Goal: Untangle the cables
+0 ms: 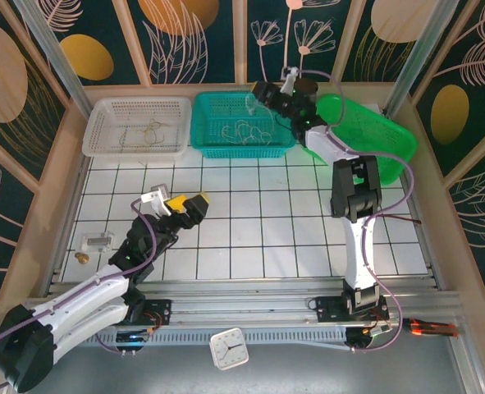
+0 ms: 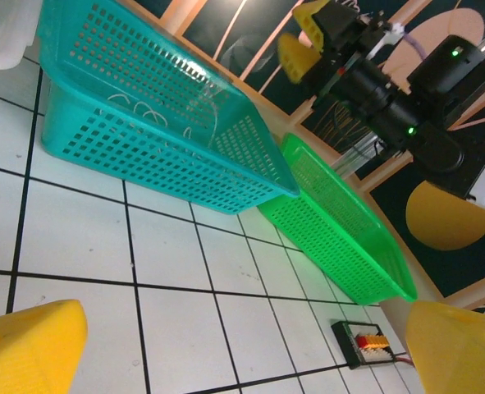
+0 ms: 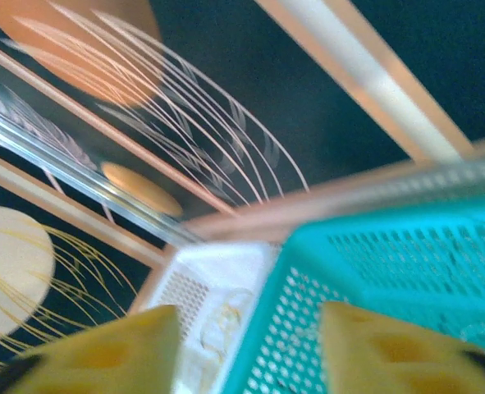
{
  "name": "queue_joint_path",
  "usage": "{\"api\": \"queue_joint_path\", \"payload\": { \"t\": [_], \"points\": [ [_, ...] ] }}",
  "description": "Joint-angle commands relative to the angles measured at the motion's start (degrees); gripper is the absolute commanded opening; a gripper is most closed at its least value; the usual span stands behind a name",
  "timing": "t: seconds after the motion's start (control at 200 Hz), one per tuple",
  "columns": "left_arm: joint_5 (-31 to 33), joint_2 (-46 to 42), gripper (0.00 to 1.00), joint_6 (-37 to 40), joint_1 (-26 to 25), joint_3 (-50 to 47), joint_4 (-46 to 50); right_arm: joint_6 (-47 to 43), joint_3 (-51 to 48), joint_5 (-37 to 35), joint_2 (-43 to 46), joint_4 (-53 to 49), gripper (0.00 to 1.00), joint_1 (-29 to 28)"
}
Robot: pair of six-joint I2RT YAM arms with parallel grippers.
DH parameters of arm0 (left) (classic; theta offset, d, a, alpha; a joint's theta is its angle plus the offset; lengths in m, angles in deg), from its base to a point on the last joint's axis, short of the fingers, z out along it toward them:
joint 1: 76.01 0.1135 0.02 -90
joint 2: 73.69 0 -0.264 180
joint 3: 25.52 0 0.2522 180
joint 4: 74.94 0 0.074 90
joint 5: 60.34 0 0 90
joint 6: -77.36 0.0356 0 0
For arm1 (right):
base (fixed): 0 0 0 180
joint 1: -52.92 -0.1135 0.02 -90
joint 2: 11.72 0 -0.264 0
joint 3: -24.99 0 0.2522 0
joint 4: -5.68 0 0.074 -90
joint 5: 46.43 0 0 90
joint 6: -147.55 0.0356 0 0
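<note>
Right hand [image 1: 263, 90] open, empty, over the teal basket [image 1: 242, 148] far rim. Cables [image 1: 246, 129] lie in it, just below and nearside. Left hand [image 1: 189, 203] wide open, empty, well apart over the counter [image 1: 250, 238]. Right is nearer.

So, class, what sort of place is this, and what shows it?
Probably a robot test cell in a lab: a left arm and right arm bolted to a metal rail, a gridded table, and patterned panels walling it in.
</note>
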Motion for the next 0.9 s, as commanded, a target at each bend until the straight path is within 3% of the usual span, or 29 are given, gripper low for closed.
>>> {"api": "queue_joint_path", "payload": {
  "t": [0.0, 0.255, 0.425, 0.575, 0.746, 0.896],
  "points": [
    [0.6, 1.1, 0.99, -0.7, 0.0, 0.9, -1.2, -4.9, -4.8, -1.2, 7.7, -1.5, 0.99, -0.8],
    [2.9, 2.7, 0.99, 4.3, 0.1, 8.1, 5.6, -11.5, -20.2, -6.6, 26.2, -6.2, 0.99, -0.3],
    [16.8, 2.4, 0.99, 15.5, 1.2, 15.5, 12.0, -16.5, -35.2, -15.4, 41.9, -11.1, 0.99, -0.3],
    [19.5, 3.9, 0.99, 23.3, 10.5, 18.3, 11.4, -20.6, -50.7, -29.0, 56.1, -12.9, 0.99, 0.1],
    [24.0, 6.5, 0.99, 34.6, 18.6, 11.2, -4.7, -26.1, -68.9, -43.0, 68.8, -5.1, 0.99, 3.0],
    [24.5, 15.5, 0.99, 37.9, 24.6, 7.3, -15.6, -31.4, -75.4, -49.2, 68.8, -3.0, 0.99, 7.1]
  ]
}}
